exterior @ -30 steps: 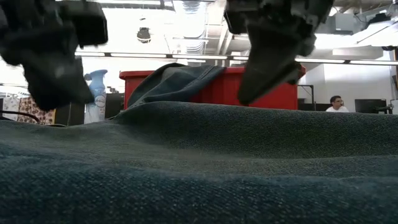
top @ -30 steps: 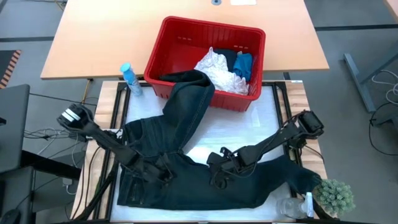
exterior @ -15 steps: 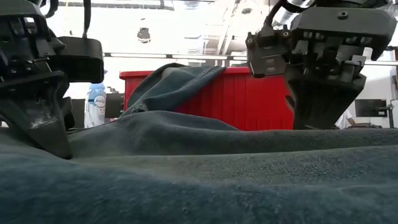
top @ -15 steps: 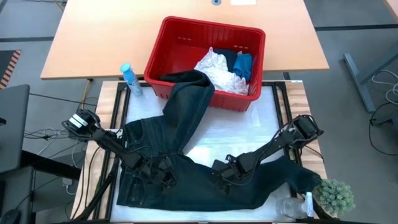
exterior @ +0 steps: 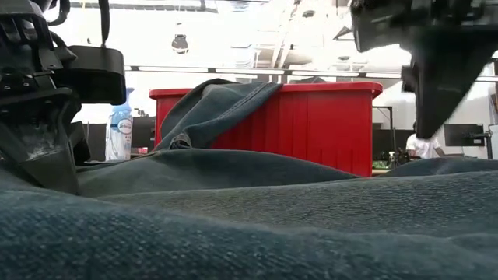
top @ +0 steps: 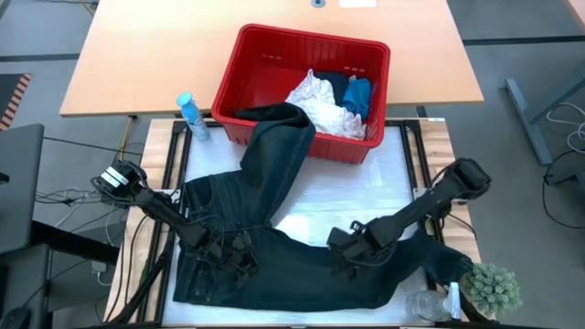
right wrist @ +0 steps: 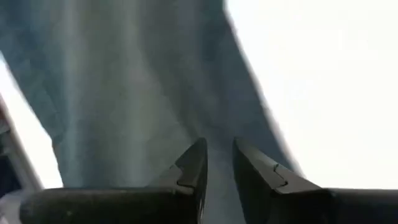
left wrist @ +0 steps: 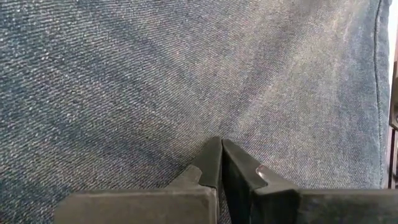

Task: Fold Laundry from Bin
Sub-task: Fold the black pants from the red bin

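Right pincer [top: 340, 259] slid across jeans [top: 274, 265] toward plant [top: 491, 285].

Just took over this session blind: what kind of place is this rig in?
Probably an open office or lab: a person at monitors beyond the red bin, exposed ceiling lights, and a wooden desk by the work table.

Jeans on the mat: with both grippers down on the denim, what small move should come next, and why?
Probably draw the jeans toward the table's front edge. One leg still hangs over the bin rim, so the garment cannot lie flat. The left gripper is shut against the denim; the right gripper shows a narrow gap above it.
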Robot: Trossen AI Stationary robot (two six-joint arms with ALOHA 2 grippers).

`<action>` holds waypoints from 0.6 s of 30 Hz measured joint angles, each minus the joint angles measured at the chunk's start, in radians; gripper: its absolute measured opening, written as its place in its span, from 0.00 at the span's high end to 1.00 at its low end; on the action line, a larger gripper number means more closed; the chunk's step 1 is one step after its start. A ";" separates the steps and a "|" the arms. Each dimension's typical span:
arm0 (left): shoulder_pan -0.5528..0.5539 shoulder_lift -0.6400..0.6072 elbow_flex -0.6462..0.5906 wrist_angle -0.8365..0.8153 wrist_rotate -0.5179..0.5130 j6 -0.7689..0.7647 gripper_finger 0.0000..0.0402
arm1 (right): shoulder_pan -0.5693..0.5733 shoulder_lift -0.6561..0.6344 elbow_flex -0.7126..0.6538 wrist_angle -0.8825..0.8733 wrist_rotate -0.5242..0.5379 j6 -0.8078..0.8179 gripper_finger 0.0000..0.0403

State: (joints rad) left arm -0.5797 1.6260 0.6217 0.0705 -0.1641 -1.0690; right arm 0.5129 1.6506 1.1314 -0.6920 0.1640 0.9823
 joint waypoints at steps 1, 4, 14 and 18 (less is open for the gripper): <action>0.000 0.000 0.000 0.001 -0.004 0.000 1.00 | -0.010 -0.015 -0.001 0.012 0.065 -0.015 0.75; 0.000 0.000 0.000 0.000 -0.016 -0.001 1.00 | -0.079 -0.044 0.001 0.128 0.169 -0.109 0.75; 0.000 0.000 -0.001 -0.005 -0.031 -0.014 1.00 | -0.312 0.117 0.006 0.653 -0.090 -0.325 0.70; 0.000 0.000 -0.002 -0.004 -0.040 -0.025 1.00 | -0.335 0.217 0.011 0.785 -0.186 -0.321 0.63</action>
State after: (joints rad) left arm -0.5800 1.6264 0.6201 0.0664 -0.2046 -1.0935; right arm 0.1779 1.8675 1.1426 0.0929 -0.0217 0.6615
